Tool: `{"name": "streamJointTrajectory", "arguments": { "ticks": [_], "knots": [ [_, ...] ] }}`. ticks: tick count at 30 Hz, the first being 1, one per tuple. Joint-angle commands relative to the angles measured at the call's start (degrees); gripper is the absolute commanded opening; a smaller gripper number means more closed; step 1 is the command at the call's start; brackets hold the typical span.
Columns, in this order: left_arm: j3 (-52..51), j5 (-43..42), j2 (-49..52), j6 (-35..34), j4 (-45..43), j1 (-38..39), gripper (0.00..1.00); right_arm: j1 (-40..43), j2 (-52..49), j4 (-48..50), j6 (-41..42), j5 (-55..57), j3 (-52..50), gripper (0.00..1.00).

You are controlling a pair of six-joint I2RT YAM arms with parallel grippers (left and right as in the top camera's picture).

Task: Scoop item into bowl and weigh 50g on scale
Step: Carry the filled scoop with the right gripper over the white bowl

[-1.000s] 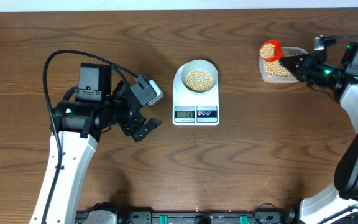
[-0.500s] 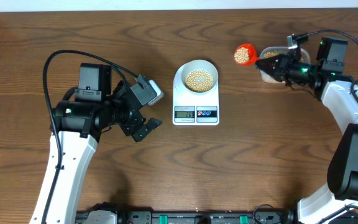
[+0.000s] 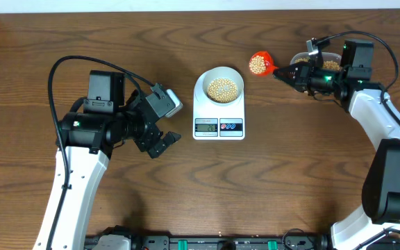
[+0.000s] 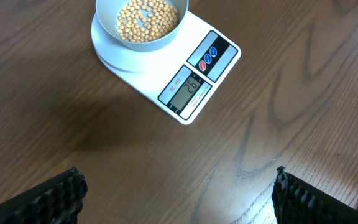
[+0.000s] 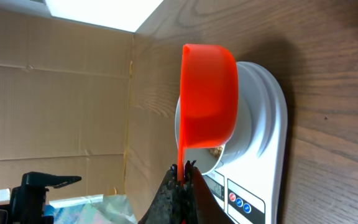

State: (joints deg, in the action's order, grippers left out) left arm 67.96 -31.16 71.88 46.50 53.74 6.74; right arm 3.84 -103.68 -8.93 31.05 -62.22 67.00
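Brown wood table (image 3: 311, 173). Left arm sits left of centre, its gripper (image 3: 164, 144) just left of the scale (image 3: 219, 111), jaws spread wide, holding nothing. Right arm reaches in from the far right; right gripper (image 3: 288, 71) has its jaws pressed together, pinching the handle of an orange scoop (image 3: 259, 63). Scale at table centre, display (image 4: 187, 91) facing near, reading what looks like 26. Clear tub (image 3: 298, 58) far right, mostly hidden behind the right arm. Bowl (image 3: 223, 69) sits on the scale, part-filled with beans (image 3: 223, 88). The scoop is level, loaded with beans, between bowl and tub, just right of the bowl's rim.
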Motion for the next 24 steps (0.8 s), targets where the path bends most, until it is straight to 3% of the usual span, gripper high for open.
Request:
{"name": "streamJointTrajectory", "arguments": {
  "ticks": [1, 10, 24],
  "knots": [
    [0.9, 0.1, -0.8, -0.3, 0.2, -0.3, 0.98, -1.0, -0.5, 0.9, 0.2, -1.8, -0.3, 0.01],
    [0.9, 0.1, -0.8, -0.3, 0.2, -0.3, 0.98, -3.7, -0.5, 2.3, -3.2, -1.5, -0.3, 0.01],
    [0.9, 0.1, -0.8, -0.3, 0.2, -0.3, 0.98, -8.9, -0.5, 0.1, -16.2, 2.5, -0.3, 0.01]
  ]
}}
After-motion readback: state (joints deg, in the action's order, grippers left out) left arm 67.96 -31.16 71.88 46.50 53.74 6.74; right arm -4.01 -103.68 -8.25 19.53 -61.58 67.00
